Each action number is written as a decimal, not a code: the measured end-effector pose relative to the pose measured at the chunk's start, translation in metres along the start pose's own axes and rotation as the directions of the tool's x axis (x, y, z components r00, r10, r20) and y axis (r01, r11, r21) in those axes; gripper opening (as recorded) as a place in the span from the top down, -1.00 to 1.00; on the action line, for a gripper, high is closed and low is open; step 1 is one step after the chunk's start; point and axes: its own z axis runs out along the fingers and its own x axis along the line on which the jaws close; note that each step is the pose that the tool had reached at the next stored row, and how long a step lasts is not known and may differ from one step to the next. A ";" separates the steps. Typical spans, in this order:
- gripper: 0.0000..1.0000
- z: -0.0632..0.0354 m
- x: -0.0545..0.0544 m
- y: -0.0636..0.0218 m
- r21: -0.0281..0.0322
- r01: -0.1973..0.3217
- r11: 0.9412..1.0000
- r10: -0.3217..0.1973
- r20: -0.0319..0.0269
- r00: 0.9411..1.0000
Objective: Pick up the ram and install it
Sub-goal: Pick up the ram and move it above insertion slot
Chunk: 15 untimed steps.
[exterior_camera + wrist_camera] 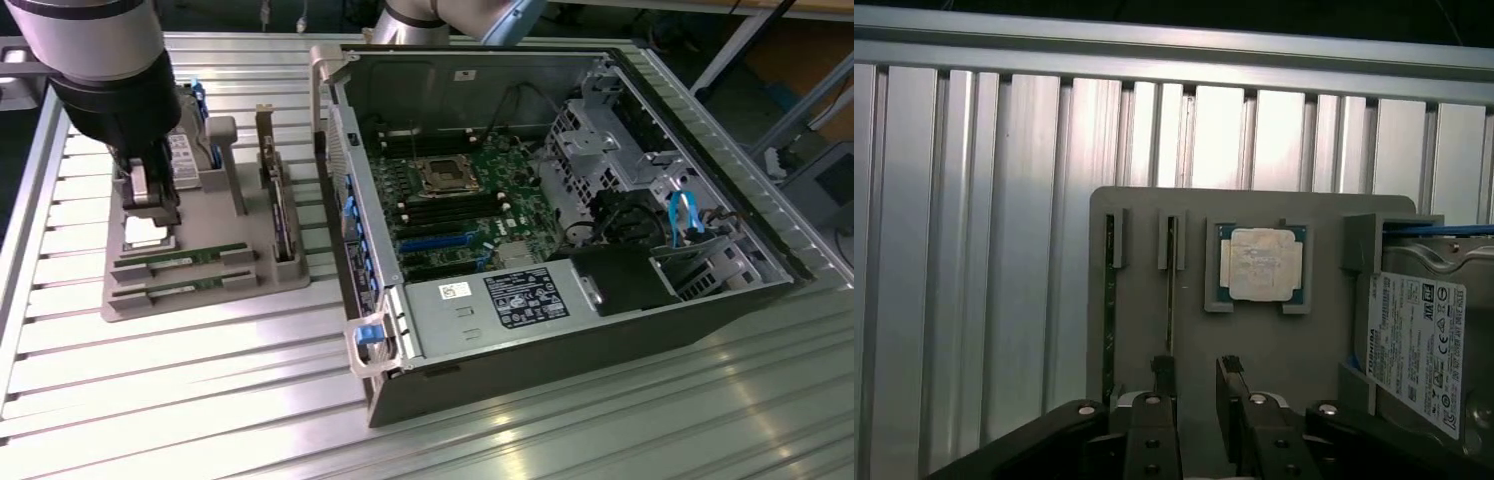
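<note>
Two green ram sticks lie edge-up in slots of the grey parts tray (200, 305): one ram stick (180, 258) nearer the arm, the other (184, 289) at the tray's front. In the wrist view they are thin strips, the ram (1171, 285) and its neighbour (1109, 300). My gripper (147, 200) hangs above the tray, over the square silver processor chip (1259, 263). The gripper (1196, 372) stands open with nothing between its fingers; one fingertip (1164, 372) is just past the end of the nearer ram.
An open computer case (561, 340) lies on the exterior view's right, with its motherboard (461, 200) and memory slots (424, 210) exposed. On the tray stand a hard drive (1419, 340) and an upright expansion card (278, 215). The ribbed aluminium table (200, 400) is bare in front.
</note>
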 end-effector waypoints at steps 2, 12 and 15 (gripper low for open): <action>0.40 0.0001 0.007 0.0005 0.000 0.000 1.000 0.000 0.000 1.000; 0.40 0.0000 0.031 0.0021 0.000 0.000 1.000 0.000 0.000 1.000; 0.40 0.0000 0.031 0.0021 0.000 0.000 1.000 0.000 0.000 1.000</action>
